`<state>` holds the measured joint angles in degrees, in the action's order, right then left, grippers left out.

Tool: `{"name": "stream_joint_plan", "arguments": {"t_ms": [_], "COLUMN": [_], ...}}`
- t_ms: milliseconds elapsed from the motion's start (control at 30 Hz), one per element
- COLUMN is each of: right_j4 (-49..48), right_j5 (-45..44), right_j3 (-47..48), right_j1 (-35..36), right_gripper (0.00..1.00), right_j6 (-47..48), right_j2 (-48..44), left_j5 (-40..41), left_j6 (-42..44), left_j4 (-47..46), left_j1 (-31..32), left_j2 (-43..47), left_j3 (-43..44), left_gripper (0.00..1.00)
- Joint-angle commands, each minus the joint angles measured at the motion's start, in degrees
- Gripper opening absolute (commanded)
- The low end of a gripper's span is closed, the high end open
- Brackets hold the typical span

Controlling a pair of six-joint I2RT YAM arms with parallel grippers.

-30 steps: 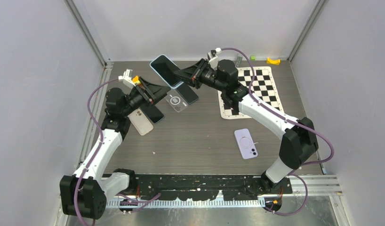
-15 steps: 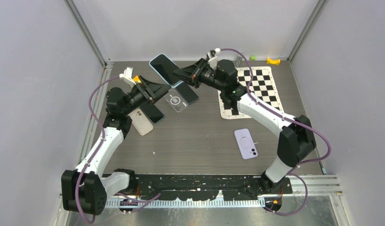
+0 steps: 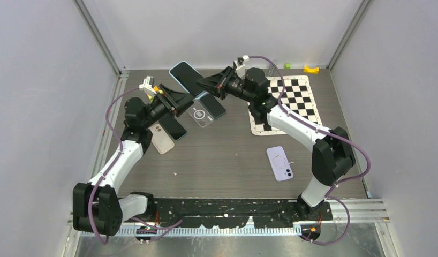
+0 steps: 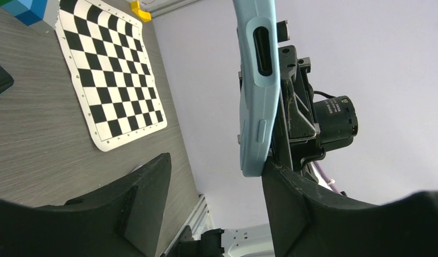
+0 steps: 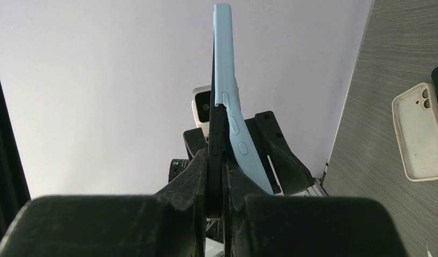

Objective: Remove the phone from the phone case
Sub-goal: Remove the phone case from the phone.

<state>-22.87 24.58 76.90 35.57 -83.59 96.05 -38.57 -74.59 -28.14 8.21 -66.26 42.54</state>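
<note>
The right gripper [image 5: 216, 160] clamps the phone [image 3: 184, 78] in its case [image 4: 257, 91] — the left gripper [image 4: 214, 171], jaws apart, hangs just beside it.

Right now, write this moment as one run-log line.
right end effector: shut on blue-cased phone, raised | left end effector: open beside it | removal: not done

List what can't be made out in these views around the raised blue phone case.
Right wrist view: lower end of the blue case, hidden behind the right hand's finger.
Left wrist view: whether the left hand touches the case; its finger overlaps the case's tip.
Top view: small green item at the back edge, too small to identify.
</note>
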Motion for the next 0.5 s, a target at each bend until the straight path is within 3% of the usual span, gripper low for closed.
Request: {"name": "stream_joint_plan", "arguments": {"t_ms": [0,167,333,467], "right_j4": [-8.3,-3.0,1.7,6.6], "right_j5": [6.0,10.2,12.3,15.5], "right_j3": [2.9,4.3,3.6,3.3], "right_j1": [0.6,0.5,-0.2,-2.1], "right_gripper": [0.01,0.01,0.01,0.01], "right_j6": [-1.4,1.7,4.9,7.8], "right_j2": [-0.2,0.9,0.4,-0.4], "left_j5": [3.9,5.9,7.0,12.0], "left_j6": [-1.8,-1.5,1.4,10.8], "left_j4": [-2.2,-2.4,-0.3,17.1], "left_j1": [0.1,0.1,0.1,0.1], "left_j2": [-1.4,-3.1,-5.0,-4.6], "left_j3": [2.5,2.6,2.0,3.8], "left_gripper": [0.61,0.44,0.00,0.00]}}
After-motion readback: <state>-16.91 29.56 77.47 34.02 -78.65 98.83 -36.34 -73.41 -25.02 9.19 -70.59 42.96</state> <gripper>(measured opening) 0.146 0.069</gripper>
